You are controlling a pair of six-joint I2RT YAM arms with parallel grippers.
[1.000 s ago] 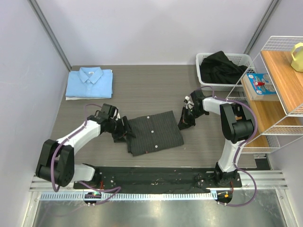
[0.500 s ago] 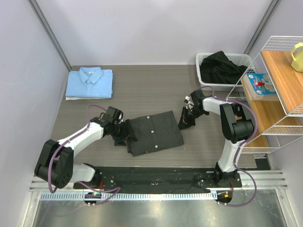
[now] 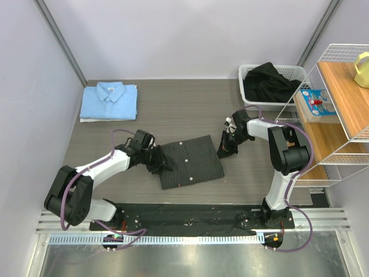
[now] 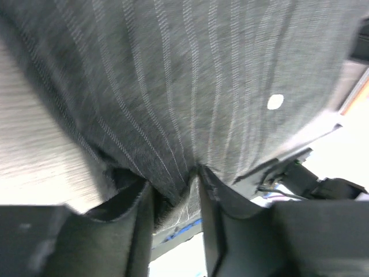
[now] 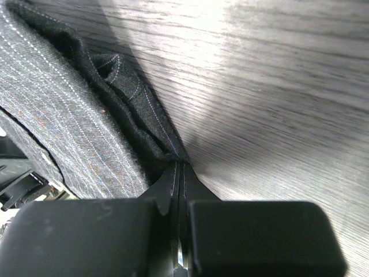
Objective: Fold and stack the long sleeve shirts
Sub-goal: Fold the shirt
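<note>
Charcoal pinstriped cloth lies near the middle of the worktop (image 3: 184,109). We count two shirts there. The pinstripe shirt (image 3: 193,160) is folded to a rough rectangle with pale buttons showing. The blue shirt (image 3: 109,101) is folded collar-up in the far left corner, well apart from it.

We have both arms on the dark one. The left gripper (image 3: 160,165) sits at its left edge. In the left wrist view a fold of striped fabric runs down between the two fingers (image 4: 135,213), so these jaws stand narrow and hold the cloth. The right gripper (image 3: 225,150) is at the shirt's right edge. In the right wrist view its jaws are all but together, pinching a thin hem of the same shirt.

One white basket (image 3: 248,69) in the far right corner holds one black garment (image 3: 268,81). One wire shelf (image 3: 346,98) stands just beside it.
</note>
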